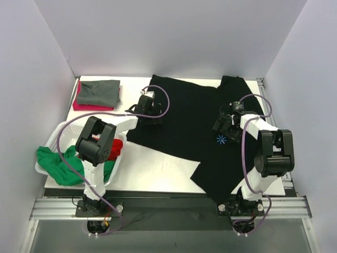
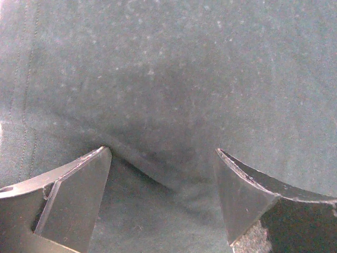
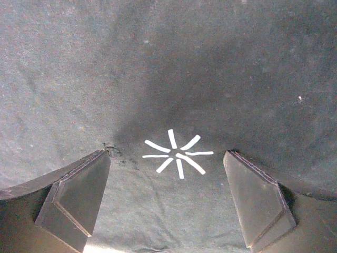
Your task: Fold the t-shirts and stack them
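White desk (image 1: 158, 169) carries spread black t-shirt (image 1: 189, 113). Jaws gape wide on left pincer (image 2: 162, 153) and right pincer (image 3: 166, 154), tips seemingly pressing cloth; starburst print (image 3: 177, 154) between right tips.

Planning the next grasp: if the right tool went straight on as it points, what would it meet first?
The black t-shirt, at its starburst print centred in the open right tool; it looks close, though depth is unclear.

Red t-shirt (image 1: 117, 148) (in the basket (image 1: 59, 136)) mostly behind left arm (image 1: 96, 141).
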Available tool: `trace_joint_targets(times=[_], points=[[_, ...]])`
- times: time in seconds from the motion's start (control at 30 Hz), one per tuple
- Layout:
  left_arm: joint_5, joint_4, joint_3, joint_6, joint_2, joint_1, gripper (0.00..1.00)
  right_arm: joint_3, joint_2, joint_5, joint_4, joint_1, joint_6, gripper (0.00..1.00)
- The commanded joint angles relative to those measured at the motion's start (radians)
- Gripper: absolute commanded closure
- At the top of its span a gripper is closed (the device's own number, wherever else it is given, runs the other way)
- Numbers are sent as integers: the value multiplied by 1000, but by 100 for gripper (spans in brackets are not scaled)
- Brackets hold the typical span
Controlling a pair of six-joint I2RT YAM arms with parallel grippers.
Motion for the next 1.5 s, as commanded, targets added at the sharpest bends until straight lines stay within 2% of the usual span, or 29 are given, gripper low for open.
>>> trace_joint_targets(times=[0.0,0.3,0.5,0.6,0.67,0.83,0.93,1.13,1.27,1.47], points=[[22,-49,83,17,60,27,11,55,89,-40,-1,-25,-29,4],[49,-123,287,57,187,76,11,290,269,-98,-64,-32,-40,7],[68,-109,333,85,186,76,11,330,294,-94,-79,-58,-41,8],[57,-93,289,85,132,73,11,312,260,-69,-84,-58,-44,8],[-1,-88,248,82,63,70,11,283,219,-55,-84,-58,-46,8],[-266,-71,53,74,-107,53,10,213,137,-31,-78,-54,-52,8],[-320,-51,-45,62,-189,57,11,163,99,-31,-72,-52,-56,8],[-366,-151,-60,80,-199,64,20,83,19,-32,-58,-40,-61,8],[-371,-226,-64,90,-186,65,30,46,-30,-28,-56,-40,-66,8],[-347,-270,-86,96,-204,73,37,28,-45,-28,-55,-40,-69,8]])
